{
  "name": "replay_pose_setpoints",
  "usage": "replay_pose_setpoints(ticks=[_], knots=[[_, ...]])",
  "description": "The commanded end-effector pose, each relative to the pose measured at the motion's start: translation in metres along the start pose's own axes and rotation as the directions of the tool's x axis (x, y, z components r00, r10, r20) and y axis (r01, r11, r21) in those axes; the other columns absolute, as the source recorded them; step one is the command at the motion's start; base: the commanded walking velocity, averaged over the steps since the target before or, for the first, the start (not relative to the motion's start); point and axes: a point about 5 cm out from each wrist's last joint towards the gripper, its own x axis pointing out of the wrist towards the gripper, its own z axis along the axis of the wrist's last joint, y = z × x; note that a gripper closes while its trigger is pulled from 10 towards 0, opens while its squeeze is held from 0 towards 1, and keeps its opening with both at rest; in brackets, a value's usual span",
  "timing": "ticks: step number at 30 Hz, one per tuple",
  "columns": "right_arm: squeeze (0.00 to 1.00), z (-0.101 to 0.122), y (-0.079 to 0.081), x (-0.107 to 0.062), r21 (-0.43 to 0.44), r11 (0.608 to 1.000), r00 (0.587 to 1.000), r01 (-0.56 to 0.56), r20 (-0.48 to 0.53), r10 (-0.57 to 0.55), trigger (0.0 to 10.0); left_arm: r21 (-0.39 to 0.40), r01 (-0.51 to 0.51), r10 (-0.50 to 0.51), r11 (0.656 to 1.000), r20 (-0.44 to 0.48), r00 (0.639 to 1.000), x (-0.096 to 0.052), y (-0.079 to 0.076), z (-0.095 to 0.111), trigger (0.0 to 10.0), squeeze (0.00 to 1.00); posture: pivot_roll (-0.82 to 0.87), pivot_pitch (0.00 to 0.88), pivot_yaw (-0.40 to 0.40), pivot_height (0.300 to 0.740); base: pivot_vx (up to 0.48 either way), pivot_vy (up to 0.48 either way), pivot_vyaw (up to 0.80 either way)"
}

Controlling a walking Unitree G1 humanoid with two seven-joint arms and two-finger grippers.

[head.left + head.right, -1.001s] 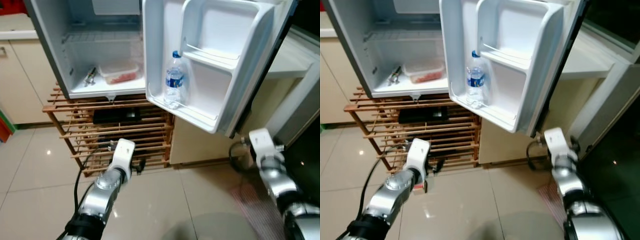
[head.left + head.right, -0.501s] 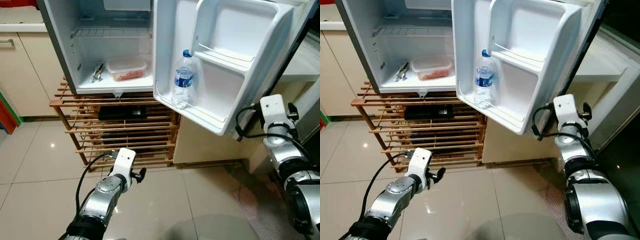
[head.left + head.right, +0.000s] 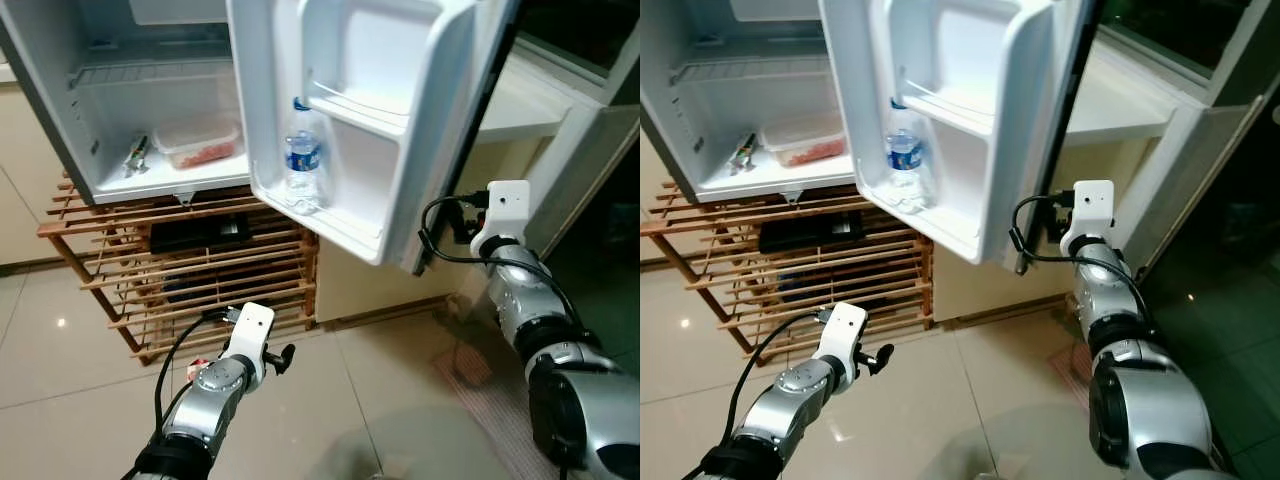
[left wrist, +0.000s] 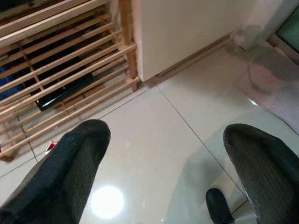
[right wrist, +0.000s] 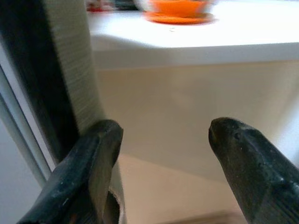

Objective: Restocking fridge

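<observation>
Fridge door [image 3: 360, 110] open, water bottle [image 3: 300, 170] upright in lower door shelf. Right hand [image 5: 159, 154] spread wide beside door's outer edge. Left hand [image 4: 168, 154] wide, empty, above floor [image 4: 154, 126].

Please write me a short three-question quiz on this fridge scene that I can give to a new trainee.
1. True or false: the water bottle stands in the lowest shelf of the open fridge door.
2. What does the fridge stand on? A) a wooden slatted rack B) the bare floor C) a metal trolley
3. Fill in: the right gripper is open beside the outer edge of the fridge ____.

Key:
1. True.
2. A, the wooden slatted rack.
3. Door. The left gripper is also open, low over the tiled floor.
</observation>
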Motion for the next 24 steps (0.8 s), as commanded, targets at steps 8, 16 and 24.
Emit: replay_pose_setpoints(ticks=[8,16,24], knots=[[0.00,0.013,0.070,-0.052,0.097,0.810,0.815,-0.578,0.013,0.580,10.0,-0.066,-0.053,0.033,0.996,-0.273,0.962,-0.004,0.013,-0.051,10.0,0.00,-0.07,0.000,-0.035,0.736,0.000,0.000,0.00],[0.00,0.014,0.063,-0.063,0.126,0.828,0.832,-0.547,-0.023,0.554,10.0,-0.197,-0.150,0.053,0.969,-0.427,0.903,-0.015,0.021,-0.089,10.0,0.00,-0.08,0.000,-0.028,0.736,0.000,0.000,0.00],[0.00,0.031,0.029,-0.043,0.079,0.983,0.986,-0.167,0.004,0.167,10.0,-0.115,-0.058,0.043,0.992,-0.130,0.991,0.002,0.007,-0.047,10.0,0.00,-0.08,0.000,-0.037,0.736,0.000,0.000,0.00]])
